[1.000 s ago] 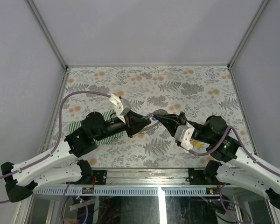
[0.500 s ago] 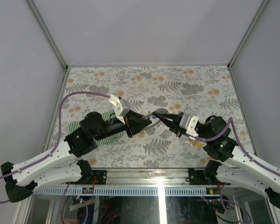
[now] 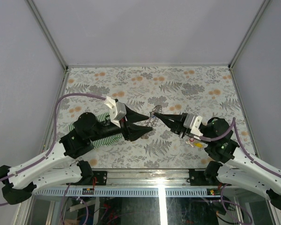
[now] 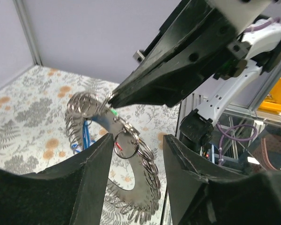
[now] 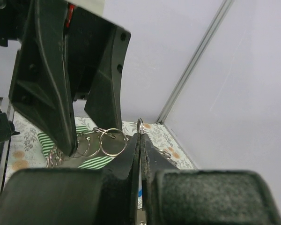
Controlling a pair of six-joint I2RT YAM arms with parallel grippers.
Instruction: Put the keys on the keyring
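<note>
The keyring [image 4: 141,186], a floppy silvery loop edged with several small rings, hangs above the table from my right gripper [image 4: 113,99]. That gripper [image 5: 140,134] is shut on one thin ring [image 5: 140,123] of it. On the loop I see keys: a blue tag [image 4: 85,136], a green one [image 4: 114,112] and a red one [image 4: 118,146]. My left gripper [image 4: 138,140] is open, its fingers [image 4: 91,161] standing on either side just short of the hanging loop, touching nothing. In the top view the two grippers meet tip to tip, left [image 3: 150,122] and right [image 3: 156,114].
A green striped cloth [image 3: 104,134] lies under my left arm, also seen behind the rings [image 5: 91,162]. A small yellow piece [image 3: 197,144] lies on the floral table [image 3: 131,84] beside my right arm. Grey walls and metal posts [image 3: 49,44] enclose the table.
My left gripper has opened and its arm has drawn back a little to the left, letting go of the keyring. My right gripper has stayed shut on the ring, its wrist having turned.
</note>
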